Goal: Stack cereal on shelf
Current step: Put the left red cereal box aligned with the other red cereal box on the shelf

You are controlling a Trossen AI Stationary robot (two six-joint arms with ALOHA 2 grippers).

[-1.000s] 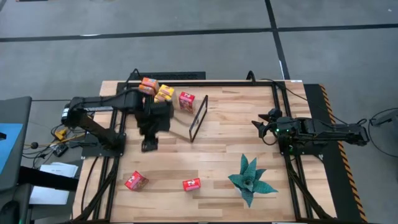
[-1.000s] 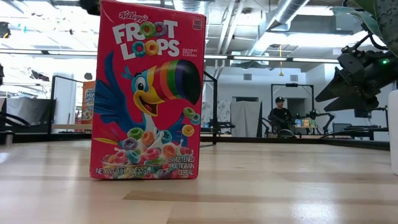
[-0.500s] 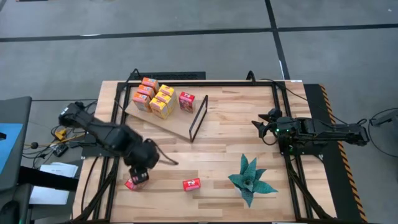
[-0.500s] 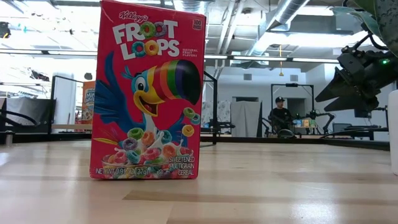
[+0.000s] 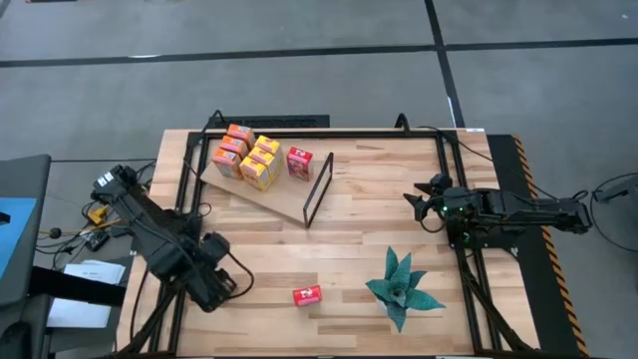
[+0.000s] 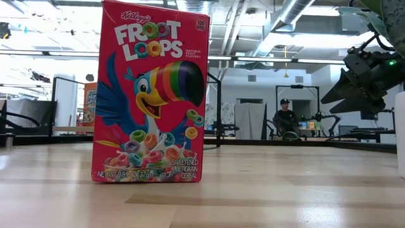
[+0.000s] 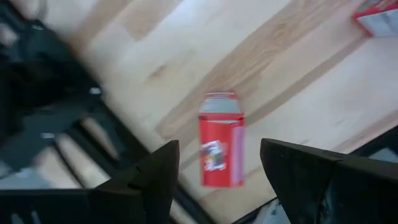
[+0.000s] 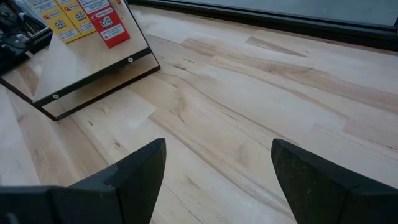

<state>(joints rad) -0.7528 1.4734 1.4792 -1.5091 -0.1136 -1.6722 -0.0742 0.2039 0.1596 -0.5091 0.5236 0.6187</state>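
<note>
The left gripper hangs over the table's front-left corner, close to the left edge, above a red box that lies flat on the wood there. In the left wrist view its fingers stand apart on either side of that box without touching it, so the grip is released. In the high view the arm hides this box.

A second red box stands near the front edge, left of centre, with bare wood between it and the gripper; in the low view its printed front fills the near ground. A green plant sits near the front edge, right of centre, well apart from that box.

The shelf lies at an angle in the table's back-left part, its black frame upright at the end nearest the table's middle. Orange and yellow boxes are packed together at the board's far end, near the back-left corner, with a red box just beside them toward the frame. The rest of the board up to the frame is bare.

The right gripper waits by the right edge, fingers spread wide and holding nothing, pointing toward the shelf across a broad stretch of open tabletop. In the room beyond, a person sits far off.
</note>
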